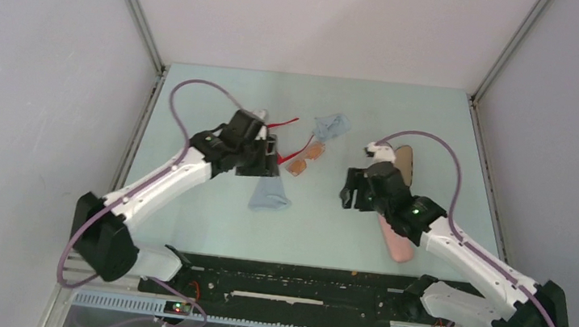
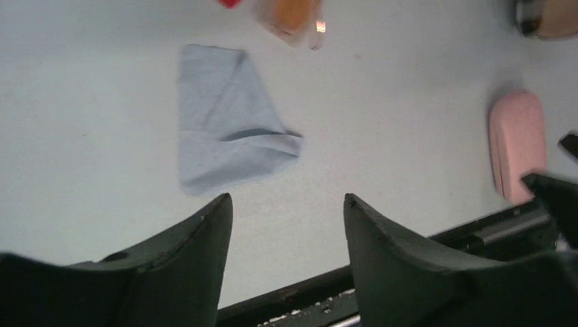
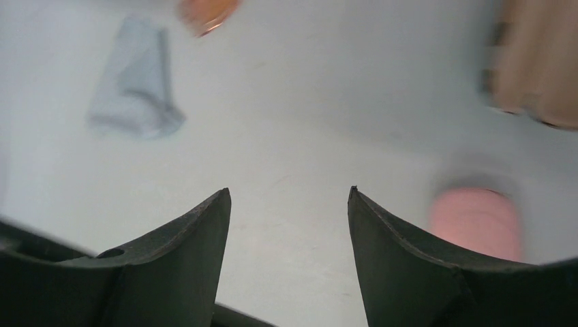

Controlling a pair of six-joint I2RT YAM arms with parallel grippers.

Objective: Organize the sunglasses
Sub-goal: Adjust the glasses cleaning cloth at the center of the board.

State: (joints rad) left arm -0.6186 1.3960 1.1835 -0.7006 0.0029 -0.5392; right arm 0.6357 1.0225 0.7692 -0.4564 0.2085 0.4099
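Left claw (image 2: 286,199), right claw (image 3: 287,192) both spread, empty. Red sunglasses (image 1: 284,121), orange sunglasses (image 1: 306,163) side by side, far centre of worktop (image 1: 328,232), beside left claw. Likely step: picking first pair. Next: pinch thin frame squarely.

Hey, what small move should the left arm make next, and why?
Probably ease the left gripper forward toward the orange-lens sunglasses. Its jaws stand open and empty over bare table, and that pair lies loose just beyond them, past the folded blue cloth.
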